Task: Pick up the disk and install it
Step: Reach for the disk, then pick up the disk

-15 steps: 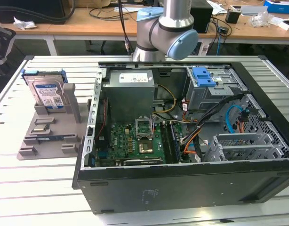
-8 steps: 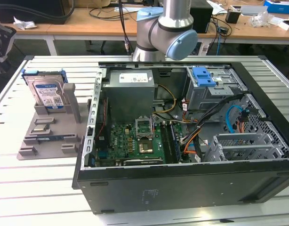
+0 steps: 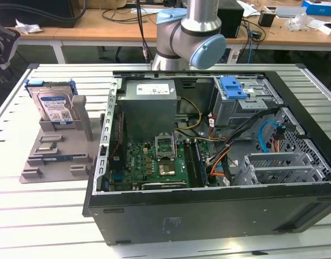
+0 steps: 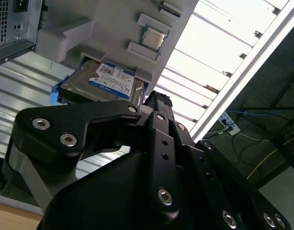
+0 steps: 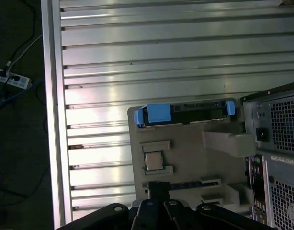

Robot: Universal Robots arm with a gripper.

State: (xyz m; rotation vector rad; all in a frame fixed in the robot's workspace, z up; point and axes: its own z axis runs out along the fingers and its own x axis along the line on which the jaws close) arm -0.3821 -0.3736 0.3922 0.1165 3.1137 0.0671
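One disk (image 3: 55,105) stands in one grey holder (image 3: 47,157); end effector's (image 4: 158,100) state unclear.

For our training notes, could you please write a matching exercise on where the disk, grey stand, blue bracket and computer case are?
1 disk; 2 grey stand; 3 blue bracket; 4 computer case.
A lying open on its side; B atop the drive bay; C on edge in the grey stand; D on the table, at the exterior view's left of the computer case.
Pairs: 1-C, 2-D, 3-B, 4-A.
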